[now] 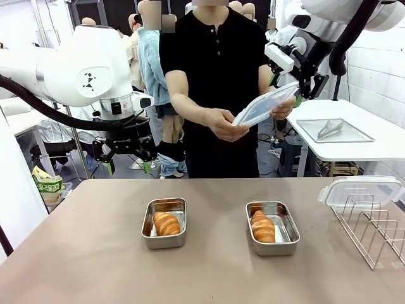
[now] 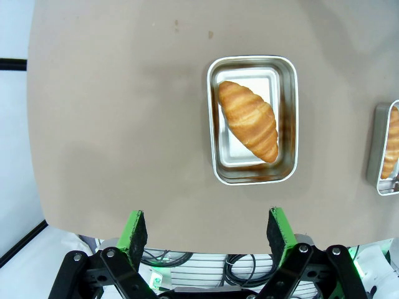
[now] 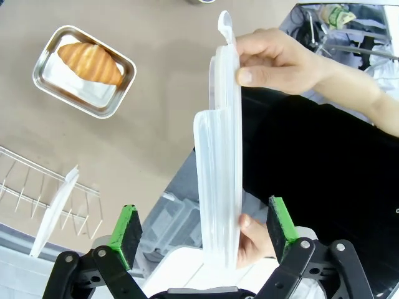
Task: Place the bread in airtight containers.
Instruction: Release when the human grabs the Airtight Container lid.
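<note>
Two steel airtight containers stand open on the brown table, the left one (image 1: pixel 163 242) and the right one (image 1: pixel 276 248). Each holds one golden croissant: the left bread (image 1: pixel 166 223) and the right bread (image 1: pixel 262 228). In the left wrist view, my left gripper (image 2: pixel 206 230) hangs open, high over the table, beside the left container (image 2: pixel 288 124) and its croissant (image 2: pixel 248 119). My right gripper (image 3: pixel 204 230) is raised at the far right (image 1: pixel 286 90). Its jaws stand open on either side of a clear lid (image 3: pixel 218 156), which the person holds in both hands (image 1: pixel 262 106).
A wire rack (image 1: pixel 373 228) stands at the table's right edge with a second clear lid (image 1: pixel 361 189) on top. Behind it, a white side table carries a flat steel tray with tongs (image 1: pixel 334 130). The person stands at the far edge, facing me.
</note>
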### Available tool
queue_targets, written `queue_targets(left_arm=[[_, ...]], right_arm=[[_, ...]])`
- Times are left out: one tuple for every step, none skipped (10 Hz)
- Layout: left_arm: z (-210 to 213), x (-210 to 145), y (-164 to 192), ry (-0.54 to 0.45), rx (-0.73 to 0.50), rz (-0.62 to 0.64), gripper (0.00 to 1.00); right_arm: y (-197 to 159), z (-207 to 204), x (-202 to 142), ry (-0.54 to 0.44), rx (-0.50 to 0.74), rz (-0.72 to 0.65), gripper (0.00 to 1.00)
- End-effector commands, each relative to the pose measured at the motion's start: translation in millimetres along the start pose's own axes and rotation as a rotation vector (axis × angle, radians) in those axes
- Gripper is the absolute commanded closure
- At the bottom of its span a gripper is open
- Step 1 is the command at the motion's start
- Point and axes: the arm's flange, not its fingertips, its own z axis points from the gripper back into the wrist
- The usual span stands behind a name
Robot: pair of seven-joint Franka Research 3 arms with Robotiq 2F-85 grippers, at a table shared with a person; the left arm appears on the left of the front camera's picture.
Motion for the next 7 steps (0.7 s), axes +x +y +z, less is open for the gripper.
queue_targets(left_arm=[[1.3,0.0,2.1,-0.001,-0.004,0.002,0.00],[1.3,0.0,2.1,-0.001,-0.004,0.002,0.00],[1.3,0.0,2.1,-0.001,-0.004,0.002,0.00],[1.3,0.0,2.1,-0.001,-0.004,0.002,0.00],[1.3,0.0,2.1,-0.001,-0.004,0.002,0.00],[1.3,0.0,2.1,-0.001,-0.004,0.002,0.00],[1.3,0.0,2.1,-0.001,-0.004,0.002,0.00]], right_arm=[[-0.1,-1.0,2.2,-0.016,0.012,0.002,0.00],[-5.5,-4.7,2.5,-0.021,0.053,-0.028,0.00],[0.2,-0.5,0.7,-0.002,0.004,0.001,0.00],[0.2,-0.5,0.7,-0.002,0.004,0.001,0.00],[0.2,-0.5,0.7,-0.002,0.004,0.001,0.00],[0.2,-0.5,0.7,-0.002,0.004,0.001,0.00],[0.2,-0.5,0.7,-0.002,0.004,0.001,0.00]])
